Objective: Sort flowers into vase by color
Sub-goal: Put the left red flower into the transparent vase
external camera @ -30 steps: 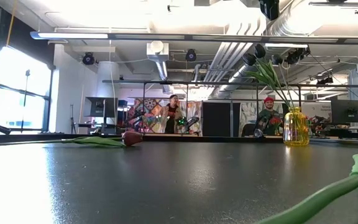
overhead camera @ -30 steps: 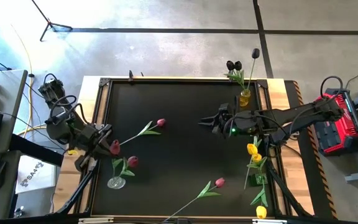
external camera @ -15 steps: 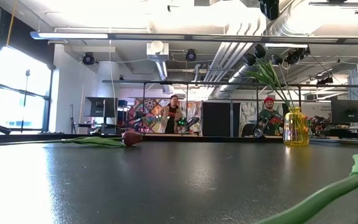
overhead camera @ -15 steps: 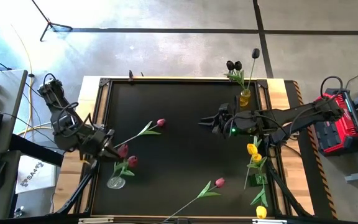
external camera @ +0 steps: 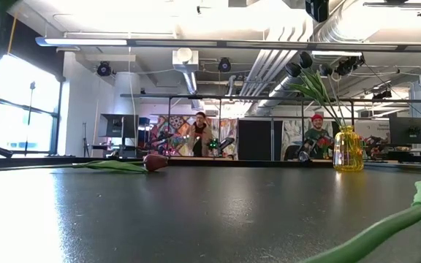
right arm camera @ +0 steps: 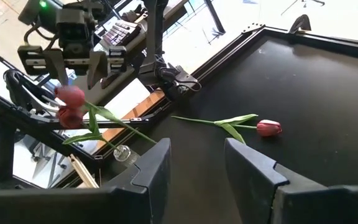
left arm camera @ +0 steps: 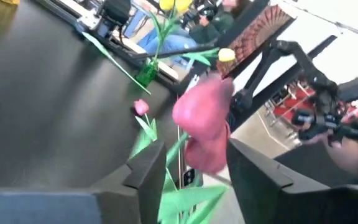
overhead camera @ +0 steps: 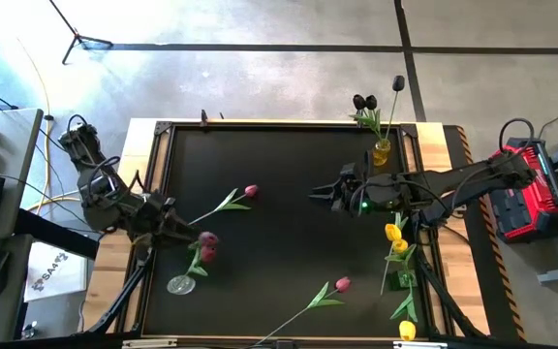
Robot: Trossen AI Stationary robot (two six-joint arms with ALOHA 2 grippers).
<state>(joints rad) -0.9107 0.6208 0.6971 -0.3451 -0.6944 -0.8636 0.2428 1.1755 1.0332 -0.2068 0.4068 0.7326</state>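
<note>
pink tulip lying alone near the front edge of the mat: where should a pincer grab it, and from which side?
Best guess: take the pink tulip mid-stem, just below the leaves, coming straight down with the fingers across the stem. It lies flat and diagonal, head toward the right arm's side, stem trailing toward the front edge. The stem is thin and bare there; the head looks soft and the leaves would slip.

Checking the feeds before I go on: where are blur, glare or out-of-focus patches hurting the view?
Left wrist view: the pink tulip heads between the fingers are smeared. Low view: the green stem up close is soft, bright windows wash out one side, the yellow vase stays sharp. High view: pale floor glare, dark table evenly lit. Right wrist view: clear.
</note>
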